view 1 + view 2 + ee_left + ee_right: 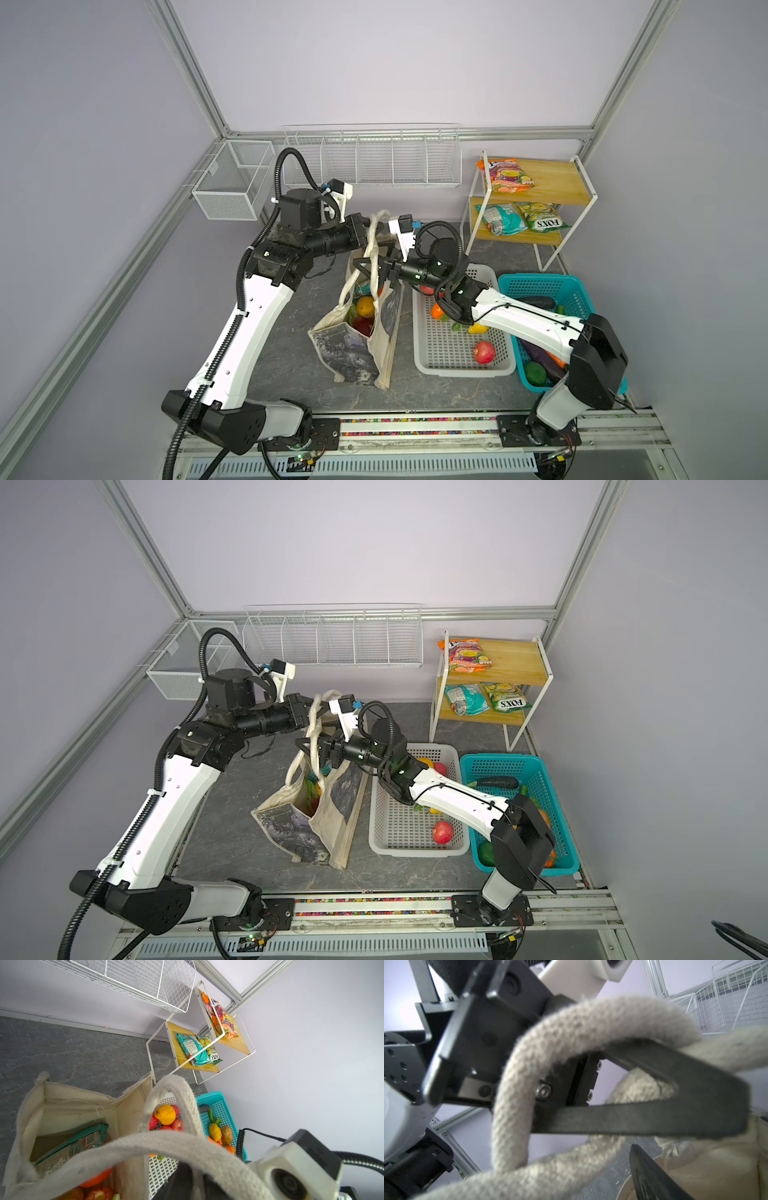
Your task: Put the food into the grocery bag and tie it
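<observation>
The cream grocery bag (353, 349) (303, 833) stands mid-table, mouth open. Its two long straps (374, 253) rise and cross above it. My left gripper (368, 226) (312, 713) (198, 1186) is shut on a strap at the top. Just below, my right gripper (374, 268) (318, 750) is open, its jaws on either side of the crossed straps. One of its fingers (648, 1176) shows beside a strap (512, 1105). Food lies in the bag: a yellow-orange fruit (365, 305), a red apple (363, 326) and a teal snack packet (79, 1142).
A white perforated basket (440, 361) right of the bag holds a red apple (484, 352) and other fruit. A teal basket (540, 282) with vegetables lies beyond it. A wooden shelf (552, 183) with snack packets stands back right. Wire baskets (374, 158) hang on the back wall.
</observation>
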`<state>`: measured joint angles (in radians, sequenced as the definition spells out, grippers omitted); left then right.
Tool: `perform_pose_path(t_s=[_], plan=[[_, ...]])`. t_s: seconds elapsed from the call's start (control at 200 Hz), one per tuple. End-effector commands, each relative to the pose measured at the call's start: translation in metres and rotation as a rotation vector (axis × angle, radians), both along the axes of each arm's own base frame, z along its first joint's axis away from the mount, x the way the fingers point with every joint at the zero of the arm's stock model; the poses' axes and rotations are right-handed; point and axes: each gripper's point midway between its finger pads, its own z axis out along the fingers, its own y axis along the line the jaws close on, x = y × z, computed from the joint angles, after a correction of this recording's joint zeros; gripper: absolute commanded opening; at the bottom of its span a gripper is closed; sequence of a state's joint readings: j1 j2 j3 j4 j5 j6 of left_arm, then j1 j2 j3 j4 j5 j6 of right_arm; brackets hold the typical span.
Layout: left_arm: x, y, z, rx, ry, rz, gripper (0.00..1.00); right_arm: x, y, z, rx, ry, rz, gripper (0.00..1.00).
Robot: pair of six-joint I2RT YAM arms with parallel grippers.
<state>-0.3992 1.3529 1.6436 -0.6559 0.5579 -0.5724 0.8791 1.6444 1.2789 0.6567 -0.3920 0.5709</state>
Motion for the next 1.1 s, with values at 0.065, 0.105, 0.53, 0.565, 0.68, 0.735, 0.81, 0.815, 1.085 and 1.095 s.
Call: perform_pose_path(t_s=[0.065,0.105,0.53,0.565,0.68,0.735,0.81,0.815,1.085,1.095], plan=[[-0.008,-0.001,-0.006,0.006,0.012,-0.018,0.00,-0.005,-0.013,0.053,0.200,-0.055,-0.018,0.77],[-0.009,-0.001,-0.005,0.005,0.009,-0.019,0.00,-0.004,-0.013,0.052,0.192,-0.057,-0.021,0.75],[-0.007,0.006,-0.004,0.012,0.003,-0.004,0.00,-0.005,-0.027,0.030,0.133,-0.062,-0.053,0.23],[-0.006,0.008,-0.003,0.012,0.002,0.000,0.00,-0.005,-0.029,0.027,0.126,-0.062,-0.055,0.20],[-0.005,0.010,-0.003,0.015,-0.002,0.003,0.00,-0.005,-0.033,0.017,0.093,-0.051,-0.064,0.12],[-0.005,0.011,-0.003,0.017,-0.002,0.005,0.00,-0.005,-0.034,0.009,0.052,-0.042,-0.070,0.08],[-0.005,0.013,-0.002,0.024,-0.004,0.007,0.00,-0.004,-0.036,-0.004,-0.015,-0.030,-0.088,0.07],[-0.005,0.014,-0.003,0.025,-0.003,0.007,0.00,-0.003,-0.036,-0.006,-0.020,-0.029,-0.090,0.07],[-0.005,0.042,-0.010,0.064,0.010,0.053,0.00,0.012,-0.066,-0.043,-0.256,0.017,-0.199,0.07],[-0.006,0.043,-0.010,0.065,0.010,0.054,0.00,0.013,-0.067,-0.044,-0.263,0.017,-0.203,0.07]])
